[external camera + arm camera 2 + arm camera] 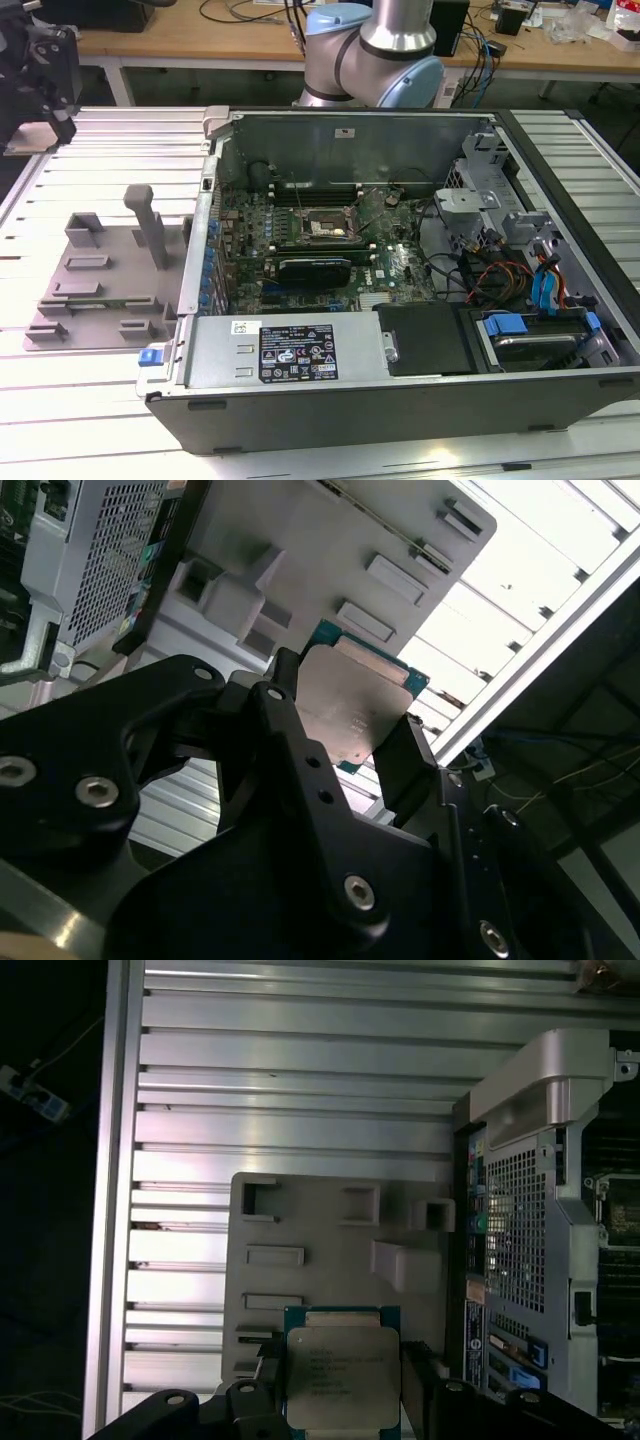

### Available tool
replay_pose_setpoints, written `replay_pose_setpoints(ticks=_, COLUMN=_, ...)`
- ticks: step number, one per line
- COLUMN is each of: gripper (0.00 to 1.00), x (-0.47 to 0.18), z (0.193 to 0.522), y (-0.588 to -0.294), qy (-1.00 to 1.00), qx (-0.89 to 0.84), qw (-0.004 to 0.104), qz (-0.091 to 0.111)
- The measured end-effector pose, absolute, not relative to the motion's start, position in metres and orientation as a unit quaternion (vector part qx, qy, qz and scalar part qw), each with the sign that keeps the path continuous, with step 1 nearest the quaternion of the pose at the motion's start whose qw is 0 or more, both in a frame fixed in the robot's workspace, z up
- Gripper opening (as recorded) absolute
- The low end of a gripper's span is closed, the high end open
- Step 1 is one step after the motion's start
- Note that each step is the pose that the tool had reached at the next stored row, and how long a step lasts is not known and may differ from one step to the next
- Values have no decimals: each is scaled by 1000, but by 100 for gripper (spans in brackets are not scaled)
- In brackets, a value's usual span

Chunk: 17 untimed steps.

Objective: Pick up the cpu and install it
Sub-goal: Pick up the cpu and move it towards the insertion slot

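Fingers (290, 710) of the black gripper (348, 718) pinch the cpu (352, 695) by two opposite edges, so the jaws are clamped on it, one on either side. In both wrist views the chip's silver lid faces the camera, with a thin blue-green rim showing round it. In the first wrist view the cpu (340, 1365) sits between the tips of the gripper (340, 1400), held above the grey fixture tray (320, 1230) that lies on the slatted aluminium table (300, 1080). The tray's moulded pockets and raised blocks show past the chip.

From the exterior view, the gripper (45, 90) hangs at the upper left of the frame, over the table (110, 150) and well apart from the open computer case (350, 130) that takes up the middle and right. The fixture tray (100, 285) lies on the exterior view's left, just beside the case wall, with an upright post standing from it. Inside the case the motherboard (300, 250) lies flat, and its cpu socket (325, 228) sits near the middle of the board, a black frame around a paler square. Red and orange cables (500, 275) and blue drive caddies (545, 285) crowd the lower right. The arm's pale blue and silver joint (385, 50) rises behind the case at the top centre of the frame.
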State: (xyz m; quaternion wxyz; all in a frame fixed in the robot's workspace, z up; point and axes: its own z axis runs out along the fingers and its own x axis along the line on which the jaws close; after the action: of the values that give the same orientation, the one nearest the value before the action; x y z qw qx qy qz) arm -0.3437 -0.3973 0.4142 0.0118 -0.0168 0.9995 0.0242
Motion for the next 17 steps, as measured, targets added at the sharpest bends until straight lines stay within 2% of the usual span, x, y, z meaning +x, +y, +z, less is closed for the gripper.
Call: replay_pose_setpoints(ticks=17, gripper=55, x=-294, z=414, y=-397, qy=999, qx=-17, qw=12, qz=24)
